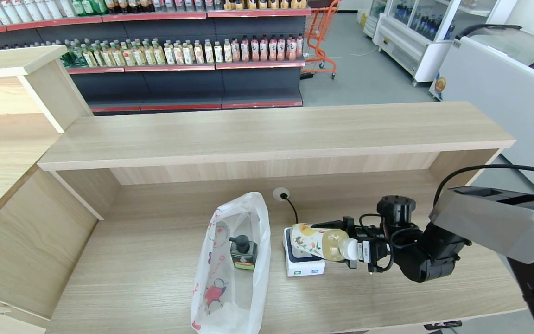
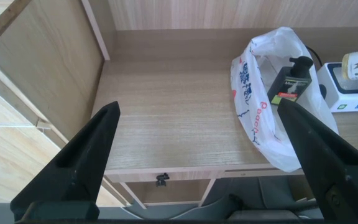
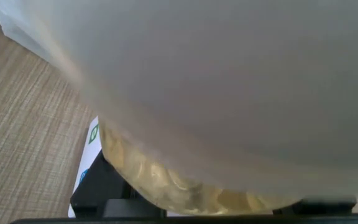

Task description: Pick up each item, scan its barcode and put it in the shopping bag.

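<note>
The right gripper [image 1: 343, 245] is clamping a drink bottle [image 1: 315, 241] near its white cap and holding it on its side just above the scanner [image 1: 304, 268], a white box with a dark top. The scanner is sitting on the counter [image 1: 132, 278] just beside the shopping bag [image 1: 262, 260]. The bottle's base is pointing towards the bag. In the right wrist view the bottle's pale body is crowding the lens, with the scanner's corner peeking out beneath it, so it is hard to tell whether the barcode is actually facing the scanner window.

The left gripper [image 2: 196, 118] is hanging off the counter's near left side, fingers spread wide with nothing between them.

The bag is lying open, and a dark pump bottle [image 1: 243, 253] is already resting inside it, so one item looks finished. I am judging the drink bottle to be at the scanning step. It is the one item I am seeing outside the bag, and what is left for it is the carry across and the release into the bag
</note>
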Controlling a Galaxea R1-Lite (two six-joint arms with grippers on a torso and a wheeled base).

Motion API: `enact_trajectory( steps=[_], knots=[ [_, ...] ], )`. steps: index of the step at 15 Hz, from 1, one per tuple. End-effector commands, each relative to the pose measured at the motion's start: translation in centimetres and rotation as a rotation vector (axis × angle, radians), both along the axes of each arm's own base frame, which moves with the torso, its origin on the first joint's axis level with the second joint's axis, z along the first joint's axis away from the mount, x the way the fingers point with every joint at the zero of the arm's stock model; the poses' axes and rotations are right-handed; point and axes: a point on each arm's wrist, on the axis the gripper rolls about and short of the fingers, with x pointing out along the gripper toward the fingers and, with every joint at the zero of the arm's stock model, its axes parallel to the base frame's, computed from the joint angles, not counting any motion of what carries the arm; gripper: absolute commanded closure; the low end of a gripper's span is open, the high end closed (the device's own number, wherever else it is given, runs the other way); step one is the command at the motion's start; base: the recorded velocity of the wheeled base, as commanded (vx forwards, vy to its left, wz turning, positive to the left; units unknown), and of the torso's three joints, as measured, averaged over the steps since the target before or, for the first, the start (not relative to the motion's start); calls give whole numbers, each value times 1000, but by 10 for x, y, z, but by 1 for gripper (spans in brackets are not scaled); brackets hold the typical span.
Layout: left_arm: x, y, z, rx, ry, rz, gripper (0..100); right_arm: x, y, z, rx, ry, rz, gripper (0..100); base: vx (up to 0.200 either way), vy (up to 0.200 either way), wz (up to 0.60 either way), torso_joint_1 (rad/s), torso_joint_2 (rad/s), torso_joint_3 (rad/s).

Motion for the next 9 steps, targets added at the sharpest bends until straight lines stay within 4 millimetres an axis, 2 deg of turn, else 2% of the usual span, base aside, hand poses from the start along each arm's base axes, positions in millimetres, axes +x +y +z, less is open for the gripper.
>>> enact_trajectory(
  steps=[1, 3, 5, 9],
  knots=[
    [0, 0, 0, 0, 0, 0, 0, 2, -10, 10, 4, -14, -27, 100, 0, 0, 0, 0, 0, 0],
    [0, 0, 0, 0, 0, 0, 0, 1, -26, 32, 14, -33, -66, 100, 0, 0, 0, 0, 0, 0],
    [0, 0, 0, 0, 0, 0, 0, -11, -59, 69, 42, 15, -153, 100, 0, 0, 0, 0, 0, 0],
    [0, 0, 0, 0, 0, 0, 0, -52, -113, 144, 144, 186, -311, 100, 0, 0, 0, 0, 0, 0]
  ],
)
